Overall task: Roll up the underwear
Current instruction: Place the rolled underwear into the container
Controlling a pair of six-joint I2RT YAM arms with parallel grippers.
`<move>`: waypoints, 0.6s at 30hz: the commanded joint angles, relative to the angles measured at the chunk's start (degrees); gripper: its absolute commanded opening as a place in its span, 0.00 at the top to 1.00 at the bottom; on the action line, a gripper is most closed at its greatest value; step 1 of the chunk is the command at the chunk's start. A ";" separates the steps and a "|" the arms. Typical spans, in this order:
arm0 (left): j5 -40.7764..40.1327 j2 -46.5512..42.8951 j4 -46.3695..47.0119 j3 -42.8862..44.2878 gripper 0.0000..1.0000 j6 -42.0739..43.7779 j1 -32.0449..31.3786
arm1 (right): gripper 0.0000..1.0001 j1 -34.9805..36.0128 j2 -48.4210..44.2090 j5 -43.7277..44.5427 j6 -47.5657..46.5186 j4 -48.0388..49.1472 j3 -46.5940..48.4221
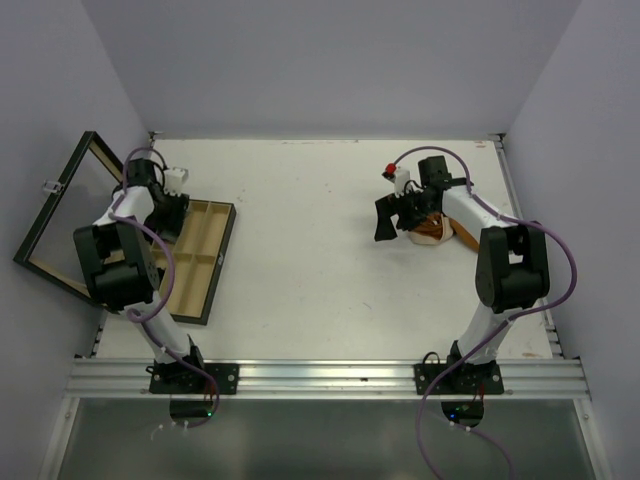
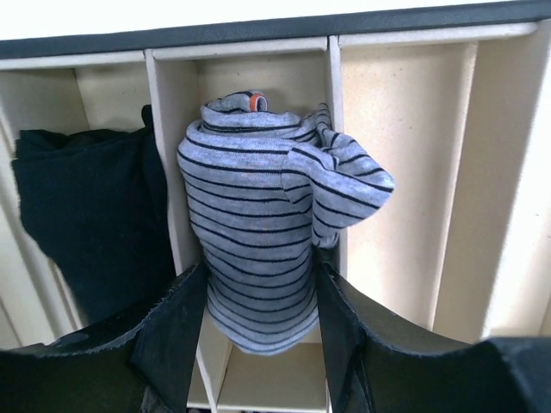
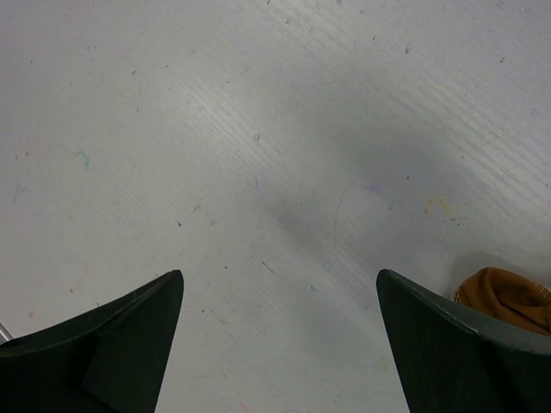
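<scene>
**Underwear, grey striped: rolled and lodged in a box compartment**

**Grey striped underwear** (image 2: 258, 224): rolled into a stubby bundle and lying lengthwise in a narrow compartment. One loose fold bulges over the divider on the right of the left wrist view. Rolling looks to be what lets it fit so slim a slot.

**Black underwear** (image 2: 86, 215): bundled in the adjoining compartment to the left in that view. The compartment on the other side shows only bare board.

**Left gripper** (image 2: 256, 301): over the box, with one finger on each side of the striped roll's lower part, right against the cloth. Whether they press it or merely flank it cannot be told. The pose suits seating the roll in its slot.

**Wooden box** (image 1: 222, 262): at the left side of the table (image 1: 320, 280). Its glass lid (image 1: 65, 215) is swung open and outward, which leaves the compartments reachable from above.

**Orange-brown underwear** (image 1: 432, 232): a crumpled heap on the table's right side, well apart from the box. It is probably the next piece to roll.

**Right gripper** (image 3: 280, 284): fingers spread wide with nothing between them, above bare tabletop just beside the orange-brown heap. It appears placed for a pick-up.
</scene>
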 commanded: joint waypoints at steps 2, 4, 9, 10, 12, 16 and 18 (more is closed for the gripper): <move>1.05 -4.06 -2.12 3.08 0.42 -1.14 0.54 | 0.01 -0.16 -1.22 -1.65 -0.28 -0.89 1.43; 1.22 -4.42 -2.38 3.25 0.42 -1.14 0.54 | 0.01 -0.07 -1.22 -1.74 -0.28 -0.98 1.43; 2.01 -4.24 -2.38 4.75 0.42 -1.32 0.63 | 0.01 -0.07 -1.31 -1.74 -0.28 -0.98 1.52; 2.36 -4.07 -2.81 5.18 0.43 -1.41 0.63 | 0.01 -0.07 -1.22 -1.65 -0.28 -0.98 1.43; 3.41 -4.07 -3.52 6.85 0.43 -1.58 0.54 | 0.01 -0.07 -1.40 -1.48 -0.28 -0.89 1.34; 7.63 -6.26 -4.05 9.23 0.43 -1.58 0.63 | 0.01 -0.16 -1.84 -1.12 -0.28 -0.28 1.17; 10.79 -8.28 -4.31 10.63 0.44 -1.15 0.45 | 0.01 -0.07 -2.45 -0.42 -0.10 0.16 1.08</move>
